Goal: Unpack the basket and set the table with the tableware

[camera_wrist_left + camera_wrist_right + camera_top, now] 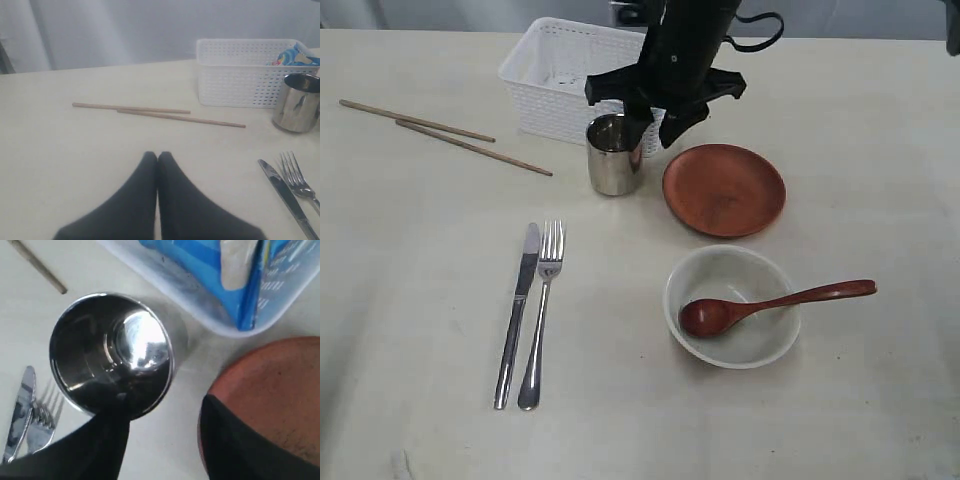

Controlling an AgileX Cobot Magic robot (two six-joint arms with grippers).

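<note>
The tableware lies spread over the counter, all of it outside the basket.

Exterior view: the right hand hangs open just in front of the basket. One finger is at the rim of the upright steel cup, and the other is above the gap between cup and brown plate. Past the plate from the hand stands the bowl, with the spoon resting in it, handle out over the rim. The knife and fork lie side by side, well apart from the hand on the cup's side. The chopsticks lie farther out, beside the basket.

Left wrist view: the left hand has its fingers pressed together on nothing, well above bare counter. The chopsticks lie ahead of it. Farther off, the basket holds a blue packet, and the cup stands just before it.

Right wrist view: the cup is empty. One finger overlaps its rim and the other covers the plate's edge, with only counter between the jaws.
</note>
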